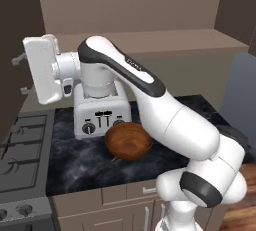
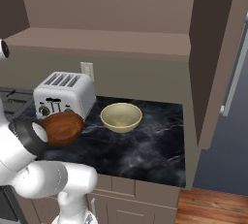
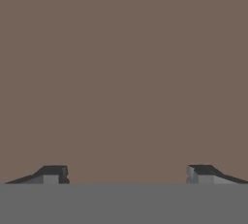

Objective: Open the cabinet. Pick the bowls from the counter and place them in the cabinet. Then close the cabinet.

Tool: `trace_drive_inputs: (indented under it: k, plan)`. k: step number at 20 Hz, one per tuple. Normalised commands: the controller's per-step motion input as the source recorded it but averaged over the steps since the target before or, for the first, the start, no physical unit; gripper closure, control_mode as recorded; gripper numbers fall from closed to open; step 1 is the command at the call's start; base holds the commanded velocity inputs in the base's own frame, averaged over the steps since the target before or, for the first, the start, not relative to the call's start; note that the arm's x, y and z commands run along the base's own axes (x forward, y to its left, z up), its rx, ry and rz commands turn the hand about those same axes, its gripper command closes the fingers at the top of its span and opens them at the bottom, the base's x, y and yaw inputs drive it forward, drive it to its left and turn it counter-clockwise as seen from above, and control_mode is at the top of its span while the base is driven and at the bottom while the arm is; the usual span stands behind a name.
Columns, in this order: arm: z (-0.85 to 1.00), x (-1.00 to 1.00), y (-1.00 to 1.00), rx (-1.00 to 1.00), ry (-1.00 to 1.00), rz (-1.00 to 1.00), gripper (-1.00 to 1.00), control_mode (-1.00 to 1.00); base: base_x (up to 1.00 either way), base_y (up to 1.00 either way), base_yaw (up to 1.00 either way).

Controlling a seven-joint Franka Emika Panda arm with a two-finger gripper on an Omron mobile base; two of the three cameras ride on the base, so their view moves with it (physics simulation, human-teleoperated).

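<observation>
Fingers (image 3: 52, 173) stand wide apart and hold nothing, facing flat brown cabinet (image 3: 124, 72) wood. Your gripper (image 1: 20, 75) sits at the upper left of the frame. The bowls, the brown bowl (image 1: 128, 141) and the cream bowl (image 2: 121, 117), wait low on the tabletop (image 2: 145, 145), well below your hand.

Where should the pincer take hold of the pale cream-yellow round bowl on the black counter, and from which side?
Probably on the rim of the pale cream-yellow round bowl, coming from above, one finger inside and one outside the wall. It stands upright and open on the black marble-look counter; its sloping sides would slip from a grip around it. The nearer rim lies clear of the silver toaster.
</observation>
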Motion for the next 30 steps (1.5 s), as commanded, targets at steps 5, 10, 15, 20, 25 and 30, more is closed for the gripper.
trace_drive_inputs:
  k: [5, 10, 15, 20, 25, 30]
  plan:
    - [-0.01, -0.03, 0.17, -0.01, 0.0, -0.03, -1.0, -1.0, 0.0, 0.0, 0.0]
    - [0.0, -0.2, -0.73, 0.0, -0.01, -0.08, -1.0, -1.0, 0.0, 0.0, 0.0]
    - [0.0, -0.34, -1.0, -0.03, -0.05, -0.06, -1.0, -1.0, 0.0, 0.0, 0.0]
    - [-0.01, -0.28, -1.0, -0.13, -0.06, -0.03, -1.0, -1.0, 0.0, 0.0, 0.0]
    - [-0.01, -0.19, -0.99, -0.2, -0.01, 0.0, -1.0, -1.0, 0.0, 0.0, 0.0]
    - [0.0, -0.09, -0.84, -0.25, -0.01, 0.0, -1.0, -1.0, 0.0, 0.0, 0.0]
